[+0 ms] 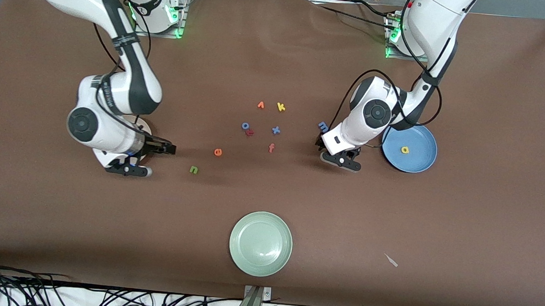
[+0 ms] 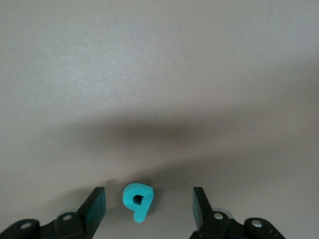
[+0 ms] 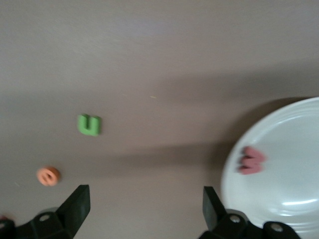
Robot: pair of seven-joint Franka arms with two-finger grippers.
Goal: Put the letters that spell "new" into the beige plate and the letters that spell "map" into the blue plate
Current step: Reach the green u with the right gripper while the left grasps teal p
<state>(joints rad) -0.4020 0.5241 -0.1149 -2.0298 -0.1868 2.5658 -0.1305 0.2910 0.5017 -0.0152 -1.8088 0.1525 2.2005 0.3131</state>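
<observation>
Left gripper [image 2: 147, 209] low over table [image 1: 440, 222], mid-right of front view, fingers apart w/ teal p [image 2: 137, 200] between them, untouched. Right gripper [image 3: 144, 209] mid-left, jaws wide, empty, over beige plate [image 3: 289, 179] w/ pink w [image 3: 251, 160] on it. Blue plate [image 1: 422, 139], right of center, holds yellow a [image 1: 404, 150]. Blue m [image 1: 323, 126] beside left wrist. Green n [image 1: 193, 169], orange e [image 1: 218, 152] lie center-left on table.
</observation>
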